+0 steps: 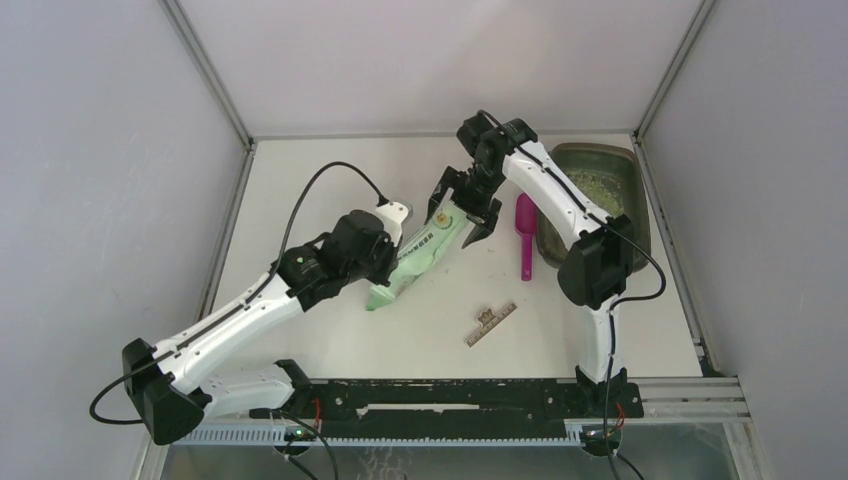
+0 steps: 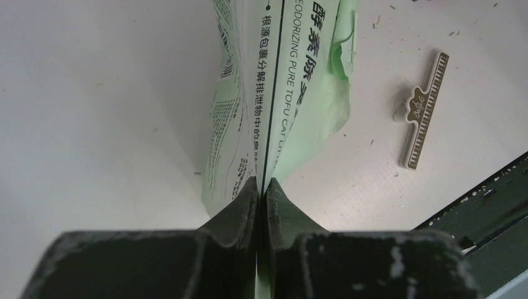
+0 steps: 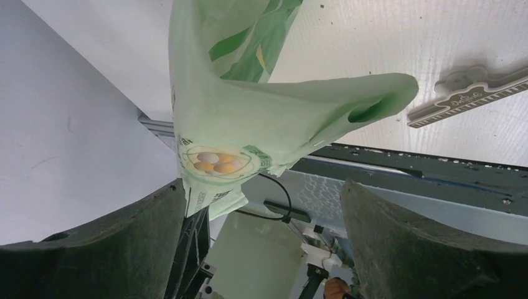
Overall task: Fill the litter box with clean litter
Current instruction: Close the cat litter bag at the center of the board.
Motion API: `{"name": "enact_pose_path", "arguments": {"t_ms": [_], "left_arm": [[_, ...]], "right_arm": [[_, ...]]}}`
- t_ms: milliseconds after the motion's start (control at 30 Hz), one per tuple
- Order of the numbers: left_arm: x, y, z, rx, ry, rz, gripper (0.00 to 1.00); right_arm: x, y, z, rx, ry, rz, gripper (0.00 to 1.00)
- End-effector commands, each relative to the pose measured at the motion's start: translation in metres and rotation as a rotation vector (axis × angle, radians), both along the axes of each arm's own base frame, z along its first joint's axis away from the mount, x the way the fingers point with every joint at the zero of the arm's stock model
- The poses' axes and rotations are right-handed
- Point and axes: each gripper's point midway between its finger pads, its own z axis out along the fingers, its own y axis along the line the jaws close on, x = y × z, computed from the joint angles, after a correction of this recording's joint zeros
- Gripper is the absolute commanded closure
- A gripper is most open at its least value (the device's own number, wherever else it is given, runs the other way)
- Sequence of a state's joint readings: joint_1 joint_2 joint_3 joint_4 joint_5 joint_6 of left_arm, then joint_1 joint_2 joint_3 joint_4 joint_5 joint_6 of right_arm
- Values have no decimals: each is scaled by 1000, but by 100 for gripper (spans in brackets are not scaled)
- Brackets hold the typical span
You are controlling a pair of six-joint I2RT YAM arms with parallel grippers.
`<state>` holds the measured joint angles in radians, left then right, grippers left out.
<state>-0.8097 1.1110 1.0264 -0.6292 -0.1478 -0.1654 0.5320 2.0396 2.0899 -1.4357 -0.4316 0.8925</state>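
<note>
The dark litter box (image 1: 640,215) sits at the far right of the table with pale clean litter granules (image 1: 598,185) in it. A light-green printed bag (image 1: 425,250) lies slanted at the table's middle. My left gripper (image 1: 392,265) is shut on the bag's edge; in the left wrist view its jaws (image 2: 262,187) pinch the bag (image 2: 280,93). My right gripper (image 1: 460,215) is open and straddles the bag's far end. In the right wrist view (image 3: 263,185) the bag (image 3: 249,106) hangs just ahead of the spread fingers, its corner beside the left finger (image 3: 124,243).
A magenta scoop (image 1: 525,235) lies between the bag and the litter box. A beige ruler-shaped bag clip (image 1: 490,322) lies near the front rail, also in the left wrist view (image 2: 424,109) and the right wrist view (image 3: 467,93). Walls enclose the table on three sides.
</note>
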Motion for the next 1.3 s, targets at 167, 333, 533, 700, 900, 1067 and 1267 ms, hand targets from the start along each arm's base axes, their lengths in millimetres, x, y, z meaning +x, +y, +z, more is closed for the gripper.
{"name": "enact_pose_path", "arguments": {"t_ms": [167, 333, 533, 700, 900, 1067, 1267], "left_arm": [[3, -5, 3, -25, -42, -11, 89], [3, -6, 3, -26, -41, -14, 89], [3, -9, 1, -26, -35, -23, 89], [2, -9, 0, -22, -34, -28, 88], [2, -9, -1, -20, -31, -28, 88], [2, -10, -1, -20, -29, -32, 89], [-1, -11, -3, -16, -20, -38, 88]], "right_arm": [[-3, 4, 16, 25, 20, -30, 9], [1, 10, 11, 26, 22, -39, 12], [11, 20, 6, 38, 23, -66, 14], [22, 30, 0, 45, 21, -89, 15], [26, 38, -10, 45, 27, -89, 26], [28, 41, -14, 53, 27, -78, 50], [32, 45, -8, 86, -1, -77, 93]]}}
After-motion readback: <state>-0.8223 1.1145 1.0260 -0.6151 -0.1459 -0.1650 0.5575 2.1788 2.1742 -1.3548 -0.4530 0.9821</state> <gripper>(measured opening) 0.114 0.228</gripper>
